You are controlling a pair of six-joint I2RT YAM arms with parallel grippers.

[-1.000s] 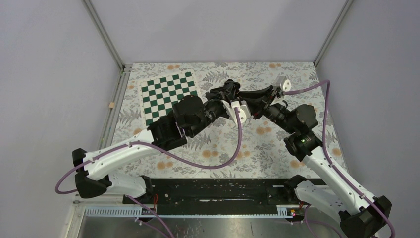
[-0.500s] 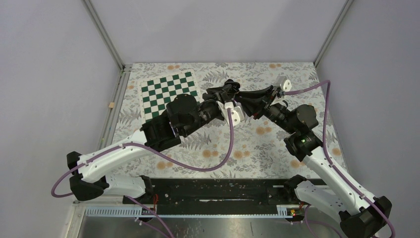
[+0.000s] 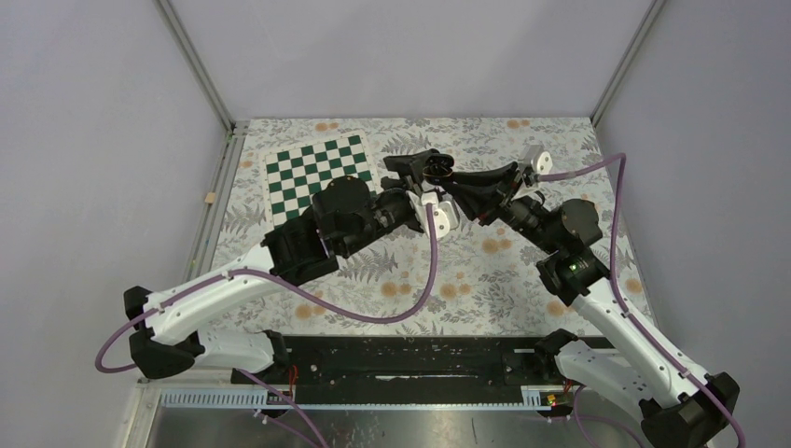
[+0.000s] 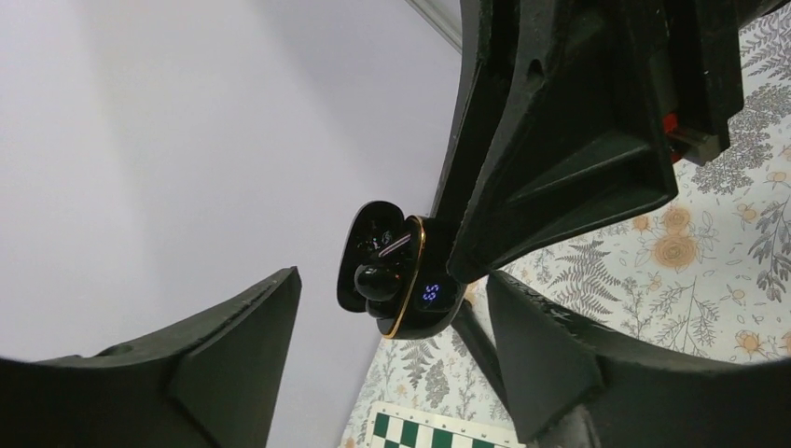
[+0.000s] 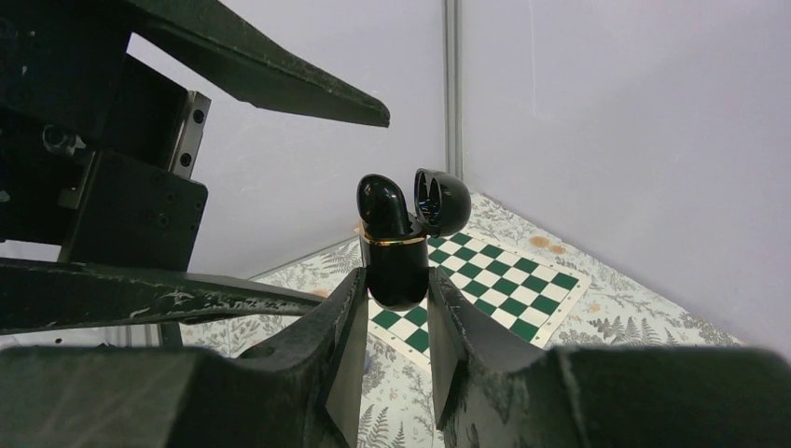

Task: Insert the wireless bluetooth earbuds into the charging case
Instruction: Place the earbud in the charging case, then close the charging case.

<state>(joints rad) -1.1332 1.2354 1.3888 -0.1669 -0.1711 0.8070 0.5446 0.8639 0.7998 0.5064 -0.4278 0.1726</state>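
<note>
A glossy black charging case (image 5: 396,266) with a gold rim is held up in the air, its lid (image 5: 443,201) flipped open. My right gripper (image 5: 396,289) is shut on the case's lower body. A black earbud (image 5: 382,201) sits in the case, its rounded top sticking out; it also shows as a dark bulb (image 4: 376,278) inside the case (image 4: 415,294) in the left wrist view. My left gripper (image 4: 394,280) stands open right at the case, one finger (image 4: 233,336) on each side, touching nothing. From above, both grippers meet at the case (image 3: 437,171) over the mat's far middle.
A green and white chessboard (image 3: 317,177) lies on the floral table mat (image 3: 522,271) at the far left, under and behind the raised grippers. Grey walls and metal frame posts (image 3: 196,65) close in the back and sides.
My left gripper has gone from shut to open, letting go of the black earbud in the case, and the left arm has drawn back a little. The right gripper has kept still.
</note>
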